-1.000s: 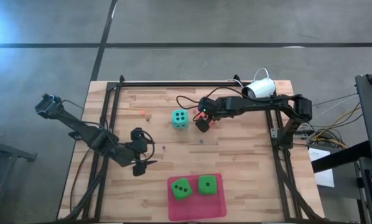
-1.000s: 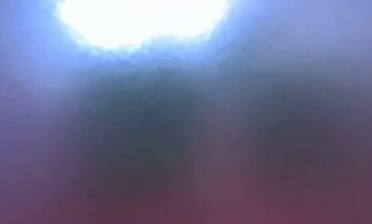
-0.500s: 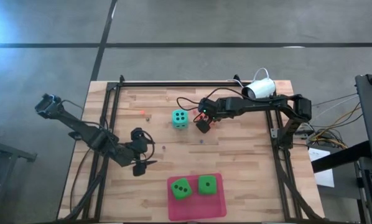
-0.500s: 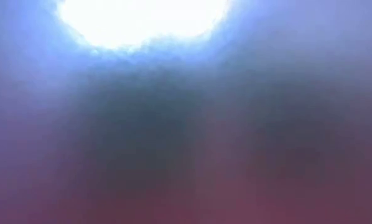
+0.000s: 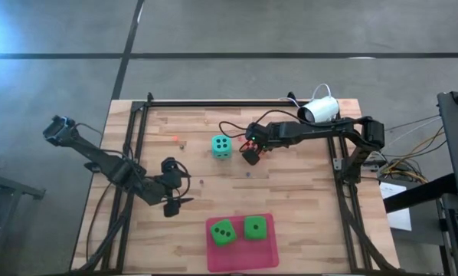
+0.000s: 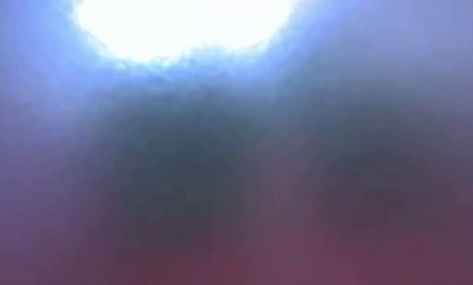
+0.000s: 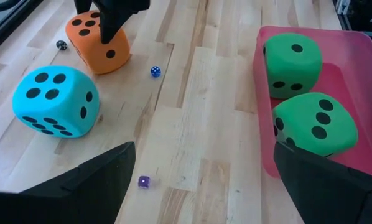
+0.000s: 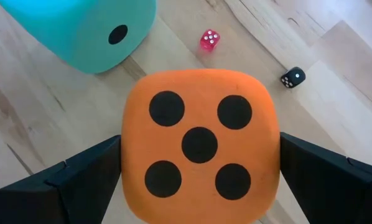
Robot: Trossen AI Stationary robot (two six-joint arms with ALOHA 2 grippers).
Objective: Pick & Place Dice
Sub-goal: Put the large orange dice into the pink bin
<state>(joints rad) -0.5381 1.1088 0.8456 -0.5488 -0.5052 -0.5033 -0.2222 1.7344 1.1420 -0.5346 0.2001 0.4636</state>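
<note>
Right gripper (image 8: 199, 180) jaws spread wide astride the orange-red die (image 8: 199, 160), 3 o'clock of the teal die (image 5: 222, 146), ready to close. Both green dice (image 5: 238, 230) sit in the pink tray (image 5: 267, 257), 6 o'clock. Left gripper (image 5: 174, 184) jaws apart, empty, 9 o'clock.

No readable text, labels or numbers anywhere.

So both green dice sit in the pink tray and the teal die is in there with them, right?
Not quite. Both green dice sit in the pink tray, but the teal die rests on the bare table, apart from the tray. The high view shows it.
</note>
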